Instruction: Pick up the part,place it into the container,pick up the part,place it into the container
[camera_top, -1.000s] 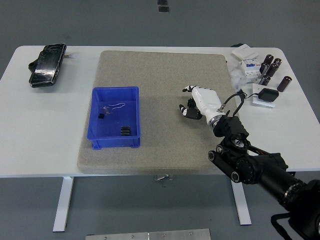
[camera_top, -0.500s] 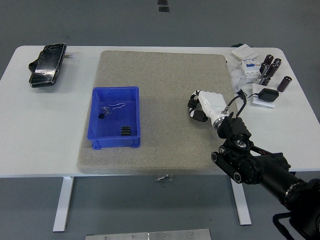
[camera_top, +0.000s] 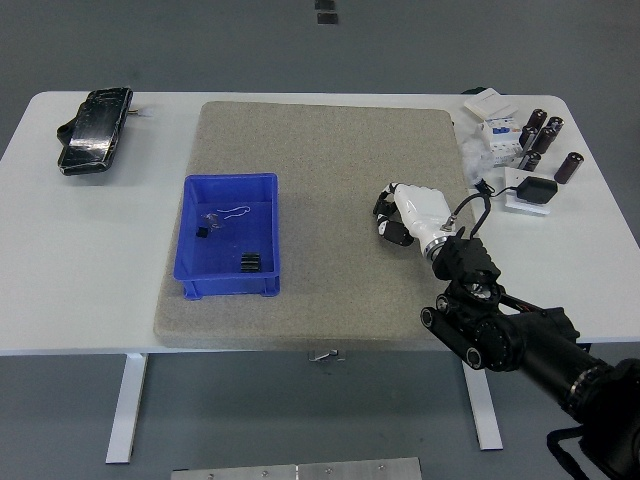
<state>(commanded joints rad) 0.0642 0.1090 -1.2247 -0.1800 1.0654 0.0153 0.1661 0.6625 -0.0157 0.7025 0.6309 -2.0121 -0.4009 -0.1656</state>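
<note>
A blue container (camera_top: 231, 236) stands on the left part of the grey mat (camera_top: 320, 140). Inside it lie two small black parts (camera_top: 250, 262) (camera_top: 203, 232) and a thin pale wire-like piece (camera_top: 232, 212). My right hand (camera_top: 390, 220), white with black fingertips, hovers over the right part of the mat, well to the right of the container. Its fingers are loosely bent downward and a small black part is between them. The left arm is out of view.
A black device (camera_top: 94, 130) lies at the table's far left. Several dark cylinders (camera_top: 540, 135), white boxes (camera_top: 497, 135) and a black puck (camera_top: 538, 188) on a white card crowd the far right corner. The right arm (camera_top: 510, 335) crosses the table's near right edge.
My right hand has drawn back to the right, away from the container, and its fingers have folded in somewhat. The parts in the container have not moved.
</note>
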